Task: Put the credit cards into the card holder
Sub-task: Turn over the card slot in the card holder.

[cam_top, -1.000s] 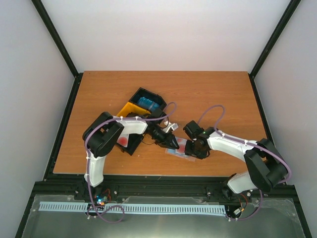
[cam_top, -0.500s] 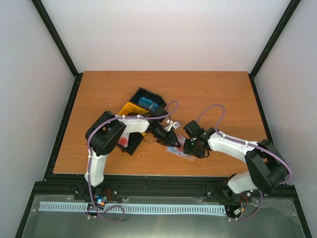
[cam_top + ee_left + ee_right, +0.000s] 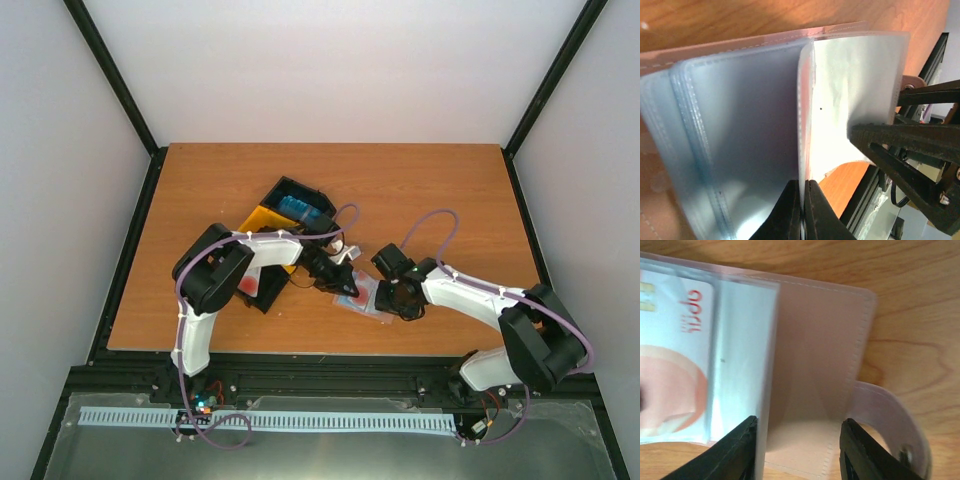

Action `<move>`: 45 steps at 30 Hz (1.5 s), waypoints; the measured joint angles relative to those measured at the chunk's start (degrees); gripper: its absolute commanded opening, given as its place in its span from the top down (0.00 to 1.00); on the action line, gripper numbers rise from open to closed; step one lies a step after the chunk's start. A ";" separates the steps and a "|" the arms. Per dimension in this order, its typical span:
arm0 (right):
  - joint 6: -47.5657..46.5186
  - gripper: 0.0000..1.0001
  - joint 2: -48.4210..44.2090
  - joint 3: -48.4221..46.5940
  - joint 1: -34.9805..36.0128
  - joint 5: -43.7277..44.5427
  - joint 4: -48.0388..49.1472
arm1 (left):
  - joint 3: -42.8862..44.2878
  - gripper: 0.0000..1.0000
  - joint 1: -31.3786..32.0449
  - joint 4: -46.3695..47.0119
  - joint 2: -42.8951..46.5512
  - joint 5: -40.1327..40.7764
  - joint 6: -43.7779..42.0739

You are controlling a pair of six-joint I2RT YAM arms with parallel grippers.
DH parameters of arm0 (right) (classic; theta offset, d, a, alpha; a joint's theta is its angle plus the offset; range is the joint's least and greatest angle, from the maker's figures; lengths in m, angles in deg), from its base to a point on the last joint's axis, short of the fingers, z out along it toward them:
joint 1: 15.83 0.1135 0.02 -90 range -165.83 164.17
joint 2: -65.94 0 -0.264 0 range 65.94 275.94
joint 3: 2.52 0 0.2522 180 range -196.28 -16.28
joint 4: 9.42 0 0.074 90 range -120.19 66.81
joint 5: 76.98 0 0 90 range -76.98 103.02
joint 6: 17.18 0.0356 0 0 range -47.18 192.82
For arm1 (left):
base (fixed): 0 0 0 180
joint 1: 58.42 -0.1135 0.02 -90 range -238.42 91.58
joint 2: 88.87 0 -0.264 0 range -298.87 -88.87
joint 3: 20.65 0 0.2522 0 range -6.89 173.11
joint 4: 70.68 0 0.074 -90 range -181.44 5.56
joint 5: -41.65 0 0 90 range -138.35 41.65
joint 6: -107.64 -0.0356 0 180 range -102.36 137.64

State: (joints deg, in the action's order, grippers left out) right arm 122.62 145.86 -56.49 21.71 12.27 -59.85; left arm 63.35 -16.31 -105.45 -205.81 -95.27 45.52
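Note:
The tan-pink card holder [image 3: 364, 301] lies open on the table between my two grippers. My left gripper [image 3: 803, 200] is shut on the edge of one clear sleeve [image 3: 850, 85] and holds it upright; other sleeves [image 3: 740, 125] lie flat to its left. My right gripper [image 3: 802, 450] is open and straddles the pink cover [image 3: 815, 365], its left finger at a sleeve's edge. A red-and-white card [image 3: 675, 365] sits inside that sleeve. Light blue cards [image 3: 295, 207] lie in the tray's far bin and a red card [image 3: 248, 285] in its near bin. No black card shows.
The black-yellow-black three-bin tray [image 3: 262, 220] stands slantwise just left of the holder, under my left arm. The holder's strap with a snap [image 3: 895, 430] lies on the wood to the right. The table's front edge and black rail [image 3: 320, 355] are close behind the grippers.
My left gripper has just closed on the sleeve, almost without moving. The right gripper has barely moved.

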 measured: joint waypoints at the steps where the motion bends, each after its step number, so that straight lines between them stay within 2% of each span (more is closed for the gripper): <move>1: 0.24 0.55 -0.15 -0.11 0.00 0.81 -0.90 | 0.46 0.99 0.02 -0.94 0.00 0.74 0.00; 8: 0.66 0.55 -0.15 -0.26 0.00 2.93 -2.75 | 4.09 0.97 0.13 -7.15 0.68 6.40 0.24; 14: 0.83 0.56 -0.15 -0.33 0.00 3.15 -2.75 | 4.61 0.81 0.13 -8.50 0.79 7.28 0.39; 19: 0.81 0.56 -0.04 -0.35 0.00 3.15 -2.71 | 4.61 0.70 0.13 -8.31 0.79 4.61 0.17; 33: 2.49 0.56 -1.53 -0.35 0.00 3.89 -2.62 | 4.61 0.64 0.13 -5.11 0.79 -3.91 -0.04; 45: 8.63 0.55 -9.44 -0.35 0.00 12.59 -8.20 | 10.64 0.64 2.25 -3.67 -2.03 -6.27 -0.07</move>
State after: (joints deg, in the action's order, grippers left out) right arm 131.25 136.41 -56.84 21.71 24.86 -68.05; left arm 74.00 -14.06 -109.12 -207.85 -101.54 45.46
